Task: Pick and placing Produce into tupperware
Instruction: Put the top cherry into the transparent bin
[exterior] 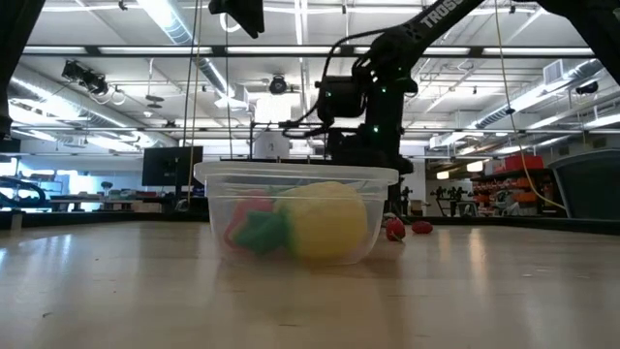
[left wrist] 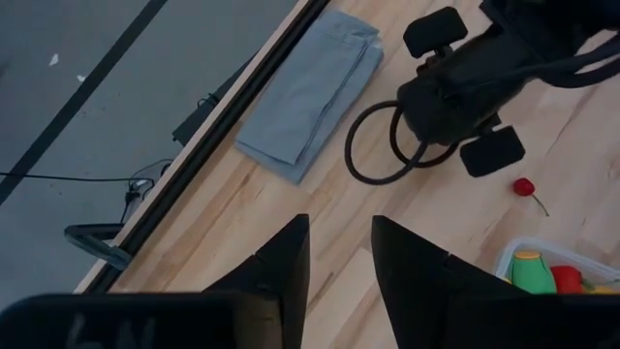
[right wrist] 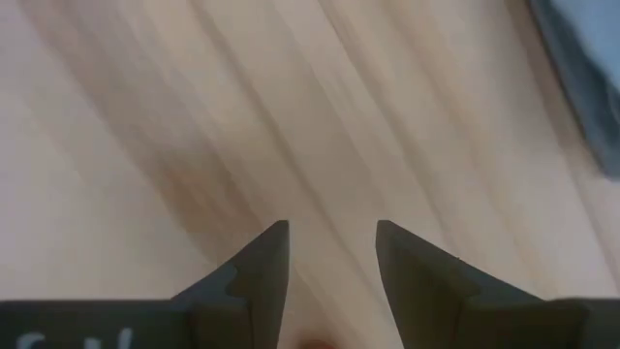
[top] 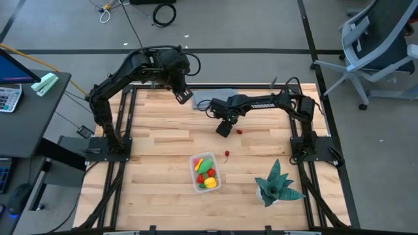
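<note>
Holding yellow, green and red produce (top: 206,173), the clear tupperware (top: 195,185); both grippers' fingers parted, empty

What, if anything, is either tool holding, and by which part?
Nothing. The left tool and the right tool both show an empty gap between their fingers above bare table.

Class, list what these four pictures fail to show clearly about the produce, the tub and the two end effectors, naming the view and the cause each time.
- Tub contents, high view: too small to count pieces.
- Same tub, low view: the cloudy wall blurs the fruit; the yellow bell pepper hides what lies behind it.
- Tub, left wrist view: cut off by the picture's edge.
- Red piece below the right end effector, right wrist view: cut off and blurred.
- Left end effector: open, empty.
</note>
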